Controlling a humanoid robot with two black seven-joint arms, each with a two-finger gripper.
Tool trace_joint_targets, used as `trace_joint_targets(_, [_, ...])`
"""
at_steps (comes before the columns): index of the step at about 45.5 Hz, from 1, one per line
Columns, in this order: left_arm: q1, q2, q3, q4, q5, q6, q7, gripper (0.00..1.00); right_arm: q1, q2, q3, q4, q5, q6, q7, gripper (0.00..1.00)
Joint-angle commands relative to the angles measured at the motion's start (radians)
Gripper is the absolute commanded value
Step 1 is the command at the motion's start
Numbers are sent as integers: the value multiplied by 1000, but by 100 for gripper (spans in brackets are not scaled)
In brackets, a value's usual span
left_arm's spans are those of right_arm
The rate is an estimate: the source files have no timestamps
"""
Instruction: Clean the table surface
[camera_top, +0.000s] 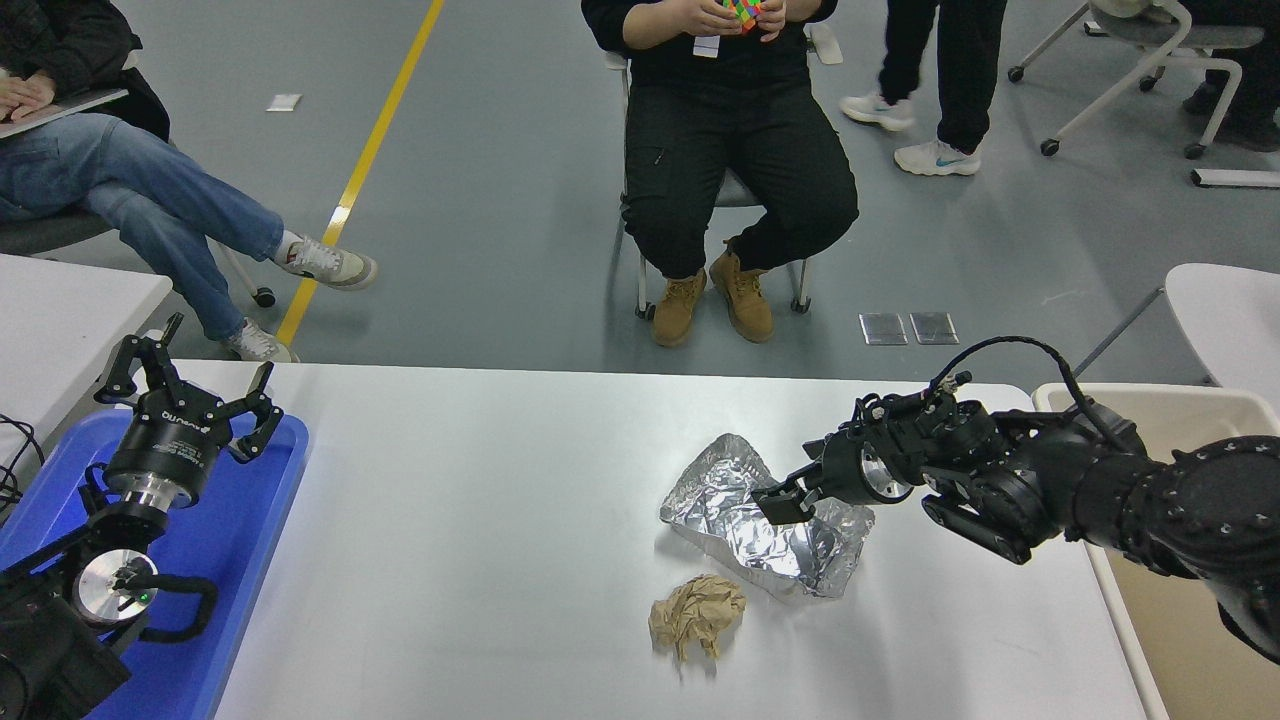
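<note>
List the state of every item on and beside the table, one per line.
foil tray: crumpled, lying open side up on the table surface
brown paper ball: crumpled, lying loose near the foil tray
right pincer: over the foil tray, grip unclear
left pincer: open, parked above the blue tray
beige bin: open-topped, beside the table's right edge
</note>
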Motion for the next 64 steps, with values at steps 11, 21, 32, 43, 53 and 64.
trace_joint_targets(11, [0,0,0,0,0,0,0,100,-43,24,-38,-78,0,-25,5,69])
trace_joint_targets(21, [0,0,0,0,0,0,0,100,-44,24,-38,-81,0,-27,7,68])
trace_joint_targets(32, [0,0,0,0,0,0,0,100,-52,24,-38,-81,0,-27,7,67])
trace_joint_targets(43, [0,0,0,0,0,0,0,100,-58,33,-39,-103,0,-27,8,50])
trace_joint_targets(53, [0,0,0,0,0,0,0,100,-58,32,-39,-108,0,-28,11,35])
trace_joint_targets(64, [0,0,0,0,0,0,0,100,-58,32,-38,-108,2,-31,13,24])
